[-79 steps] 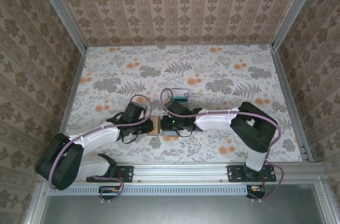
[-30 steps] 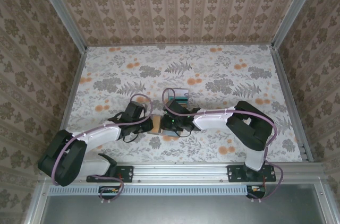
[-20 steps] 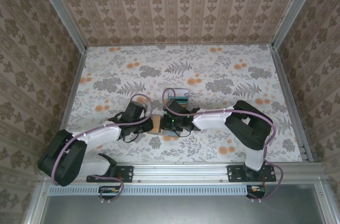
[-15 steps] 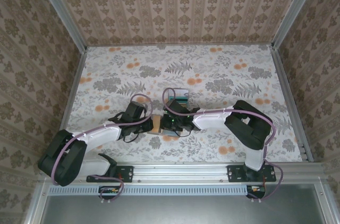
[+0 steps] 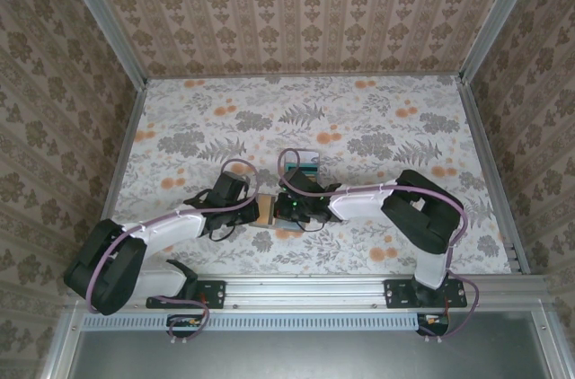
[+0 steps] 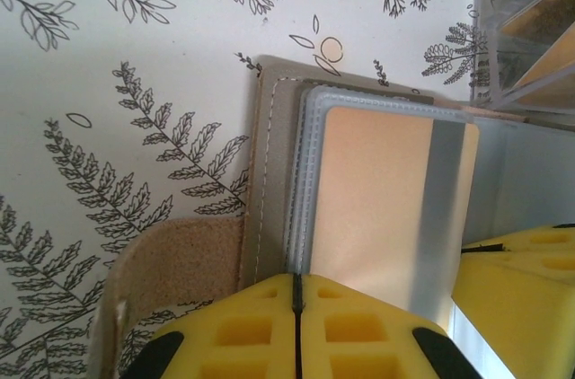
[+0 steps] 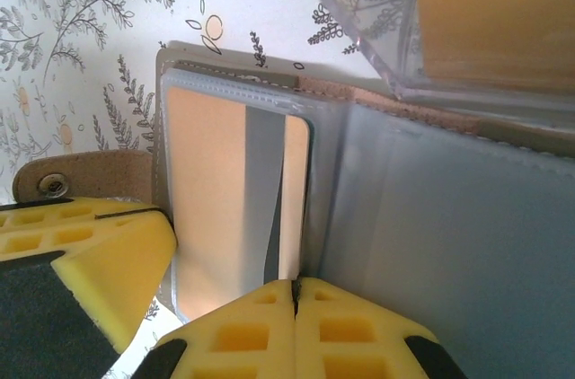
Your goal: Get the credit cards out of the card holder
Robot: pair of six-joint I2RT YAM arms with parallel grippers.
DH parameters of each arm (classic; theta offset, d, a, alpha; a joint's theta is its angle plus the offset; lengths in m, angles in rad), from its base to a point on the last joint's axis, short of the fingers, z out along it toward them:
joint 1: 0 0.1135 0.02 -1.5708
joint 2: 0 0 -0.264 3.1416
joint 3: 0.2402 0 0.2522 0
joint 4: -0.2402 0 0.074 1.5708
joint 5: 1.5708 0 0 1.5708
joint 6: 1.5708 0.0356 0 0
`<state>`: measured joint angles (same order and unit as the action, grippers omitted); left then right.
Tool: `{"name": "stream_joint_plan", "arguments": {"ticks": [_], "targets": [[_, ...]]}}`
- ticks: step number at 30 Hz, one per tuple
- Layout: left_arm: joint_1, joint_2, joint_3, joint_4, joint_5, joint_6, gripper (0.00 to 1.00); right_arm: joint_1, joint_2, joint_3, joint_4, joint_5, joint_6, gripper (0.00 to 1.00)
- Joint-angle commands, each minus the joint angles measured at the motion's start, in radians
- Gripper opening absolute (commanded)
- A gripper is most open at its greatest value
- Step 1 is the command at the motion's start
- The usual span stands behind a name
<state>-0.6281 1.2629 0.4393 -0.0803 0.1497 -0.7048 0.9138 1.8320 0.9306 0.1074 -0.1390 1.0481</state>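
In the left wrist view, the left gripper (image 6: 296,282) is sitting at 6 o'clock. Its yellow fingers are pressing together with only a thin seam between them, and I cannot tell if a pocket edge is caught there. The card holder (image 6: 269,163) is lying open and flat just beyond the tips, with its taupe rim toward 9 o'clock. A gold-tan card (image 6: 368,199) with a grey stripe is sitting inside the clear pocket. The brown strap (image 6: 171,262) is curling out at 8 o'clock. A clear plastic case (image 6: 512,29) is standing at 1 o'clock with gold pieces behind its wall.

In the right wrist view, the right gripper (image 7: 295,289) is also pressing its fingers together at 6 o'clock. The tips are resting where the card pocket meets the wide blue-grey pocket face (image 7: 449,244). This view is giving me what the other one is not: the metal snap (image 7: 56,185) on the strap at 9 o'clock. The fingers of the left gripper are covering the holder's corner at 8 o'clock.

In the top view, both arms are meeting over the holder near 6 o'clock of the table (image 5: 377,127). The clear plastic case is standing near the holder, at its 12 o'clock. The table is wearing a floral print with orange blooms. Brown patterned walls (image 5: 296,2) are closing in three sides, and a metal rail (image 5: 359,287) is running along the near edge.
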Motion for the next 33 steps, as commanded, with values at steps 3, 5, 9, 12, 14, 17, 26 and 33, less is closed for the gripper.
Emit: {"name": "stream_joint_plan", "arguments": {"ticks": [3,5,9,12,14,17,26,33], "targets": [[0.016,0.008,-0.020,-0.122,-0.028,-0.018,0.07,-0.014,-0.064,-0.062,-0.002,0.023,0.006,0.00],[0.020,0.007,-0.022,-0.122,-0.025,-0.020,0.07,-0.018,-0.077,-0.076,-0.002,0.026,0.006,0.00],[0.020,0.000,-0.027,-0.111,-0.009,-0.020,0.08,-0.019,-0.089,-0.085,0.007,0.023,-0.004,0.00],[0.019,-0.011,-0.031,-0.087,0.018,-0.019,0.10,-0.018,-0.091,-0.077,0.032,0.008,-0.011,0.05],[0.019,-0.016,-0.031,-0.087,0.022,-0.016,0.10,-0.015,-0.090,-0.071,0.054,0.004,-0.013,0.14],[0.019,-0.013,-0.028,-0.090,0.022,-0.015,0.09,-0.012,-0.082,-0.047,0.048,0.004,-0.019,0.16],[0.019,0.013,-0.028,-0.084,0.026,-0.017,0.08,-0.009,-0.020,-0.001,0.052,-0.013,-0.024,0.15],[0.019,0.015,-0.025,-0.087,0.027,-0.015,0.08,-0.010,0.011,0.026,0.002,-0.002,-0.035,0.17]]}}
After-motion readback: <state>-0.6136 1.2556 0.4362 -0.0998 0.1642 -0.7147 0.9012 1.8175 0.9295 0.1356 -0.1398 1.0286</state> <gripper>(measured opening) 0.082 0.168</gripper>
